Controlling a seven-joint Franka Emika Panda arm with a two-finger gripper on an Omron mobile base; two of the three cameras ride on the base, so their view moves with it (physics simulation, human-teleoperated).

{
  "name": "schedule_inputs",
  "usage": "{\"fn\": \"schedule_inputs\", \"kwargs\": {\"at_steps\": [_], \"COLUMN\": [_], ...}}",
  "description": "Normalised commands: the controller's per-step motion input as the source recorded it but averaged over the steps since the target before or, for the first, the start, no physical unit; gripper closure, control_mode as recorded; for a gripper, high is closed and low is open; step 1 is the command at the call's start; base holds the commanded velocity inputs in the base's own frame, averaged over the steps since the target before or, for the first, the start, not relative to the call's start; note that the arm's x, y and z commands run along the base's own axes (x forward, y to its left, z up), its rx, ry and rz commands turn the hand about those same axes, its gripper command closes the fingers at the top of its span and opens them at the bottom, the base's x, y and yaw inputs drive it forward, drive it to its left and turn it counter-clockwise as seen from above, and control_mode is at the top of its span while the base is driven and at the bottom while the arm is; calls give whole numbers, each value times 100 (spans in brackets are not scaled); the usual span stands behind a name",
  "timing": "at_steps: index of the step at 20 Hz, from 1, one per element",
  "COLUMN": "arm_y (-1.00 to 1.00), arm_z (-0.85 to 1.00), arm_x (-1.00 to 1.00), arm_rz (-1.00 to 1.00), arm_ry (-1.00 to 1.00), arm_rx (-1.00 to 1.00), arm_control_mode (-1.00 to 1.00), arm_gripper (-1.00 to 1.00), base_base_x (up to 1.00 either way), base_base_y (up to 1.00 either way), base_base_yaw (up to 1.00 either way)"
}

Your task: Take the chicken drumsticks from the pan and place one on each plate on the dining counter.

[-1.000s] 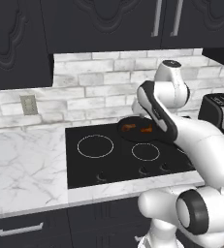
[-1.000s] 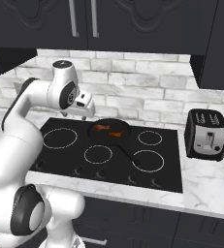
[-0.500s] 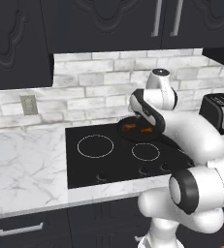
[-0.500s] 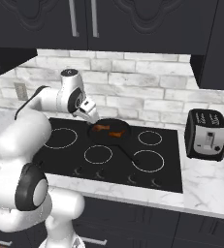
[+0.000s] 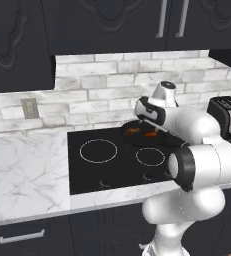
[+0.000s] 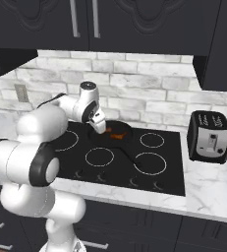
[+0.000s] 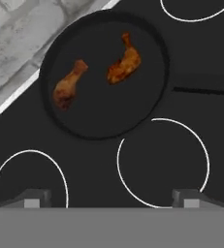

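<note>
Two chicken drumsticks (image 7: 124, 63) lie apart in the pan (image 7: 147, 104) on the black stove (image 5: 92, 172), so the first pickup is not yet made. The gripper (image 7: 111, 197) hangs above the hob with jaws spread wide and nothing between them, the pan ahead of its tips. Next, I judge, it must centre over one drumstick and descend. Room above is free; the pan rim, its handle (image 7: 203, 90) and the brick wall (image 6: 149, 101) close behind limit the approach.
</note>
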Motion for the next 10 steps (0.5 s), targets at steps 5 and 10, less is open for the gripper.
{"fn": "schedule_inputs", "kwargs": {"at_steps": [5, 10], "arm_y": [0, 0], "arm_z": [-46, -38], "arm_x": [77, 86], "arm_rz": [-10, -4], "arm_ry": [5, 12], "arm_rx": [8, 5], "arm_control_mode": [-100, -100], "arm_gripper": [-100, -100], "base_base_x": [0, 0], "base_base_y": [0, 0], "base_base_yaw": [0, 0]}}
